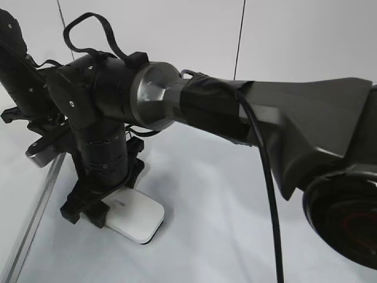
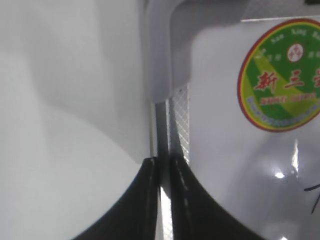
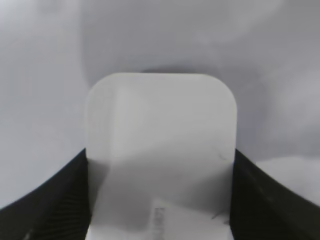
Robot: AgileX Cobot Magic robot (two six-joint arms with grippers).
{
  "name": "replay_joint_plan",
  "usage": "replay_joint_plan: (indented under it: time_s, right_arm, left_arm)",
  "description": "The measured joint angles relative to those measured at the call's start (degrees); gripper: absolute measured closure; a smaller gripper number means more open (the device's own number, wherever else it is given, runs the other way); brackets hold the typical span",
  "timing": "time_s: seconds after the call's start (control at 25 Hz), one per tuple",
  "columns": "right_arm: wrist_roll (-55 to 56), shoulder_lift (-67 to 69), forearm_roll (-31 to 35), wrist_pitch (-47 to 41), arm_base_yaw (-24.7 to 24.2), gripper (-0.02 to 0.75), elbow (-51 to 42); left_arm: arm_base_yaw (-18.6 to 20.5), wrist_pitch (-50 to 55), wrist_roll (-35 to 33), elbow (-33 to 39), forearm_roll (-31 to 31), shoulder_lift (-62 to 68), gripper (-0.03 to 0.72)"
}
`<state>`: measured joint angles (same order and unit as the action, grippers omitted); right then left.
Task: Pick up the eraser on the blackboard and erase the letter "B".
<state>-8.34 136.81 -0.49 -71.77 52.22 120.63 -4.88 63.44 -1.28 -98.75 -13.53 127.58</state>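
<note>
So, right tool [image 3: 160, 200] snug around eraser [image 3: 160, 145] on blackboard [image 1: 224, 206] | left tool [image 2: 164, 200] pinching board's frame [image 2: 162, 135]

White eraser [image 3: 160, 150], black underside; green, red-rimmed sticker [image 2: 282, 75].

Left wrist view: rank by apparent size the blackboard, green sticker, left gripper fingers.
1. blackboard, fills most of the right side, cut off by the picture's edge
2. left gripper fingers, enlarged by nearness to the camera
3. green sticker, partly cropped; 2 versus 3 is unsure
</note>
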Motion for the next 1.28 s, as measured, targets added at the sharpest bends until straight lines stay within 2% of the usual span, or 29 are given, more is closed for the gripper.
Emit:
replay_joint_plan:
  time_s: [0.2,0.48,0.72,0.96,1.12,1.28]
  right_arm:
    - [4.74,0.82,-3.90,0.29,-0.98,0.176,0.83]
    - [8.34,1.06,-3.66,1.51,-5.75,0.176,1.14]
    - [6.93,1.06,-0.78,1.64,-5.96,0.176,1.14]
    - [4.70,1.06,0.49,1.73,-1.29,0.176,1.14]
    - [3.58,1.06,4.54,1.73,3.42,0.176,1.14]
    - [3.19,1.14,5.38,1.73,5.24,0.176,1.14]
  left_arm:
    - [0.00,0.00,-0.12,0.00,0.00,0.10,0.660]
    - [0.00,0.00,-0.12,0.00,-0.07,0.09,0.660]
    - [0.00,0.00,-0.12,0.00,-0.07,0.09,0.659]
    - [0.00,0.23,-0.12,0.00,-0.07,0.09,0.660]
    - [0.00,0.23,-0.12,0.00,-0.07,0.09,0.660]
    - [0.00,0.23,-0.14,0.00,-0.07,0.09,0.660]
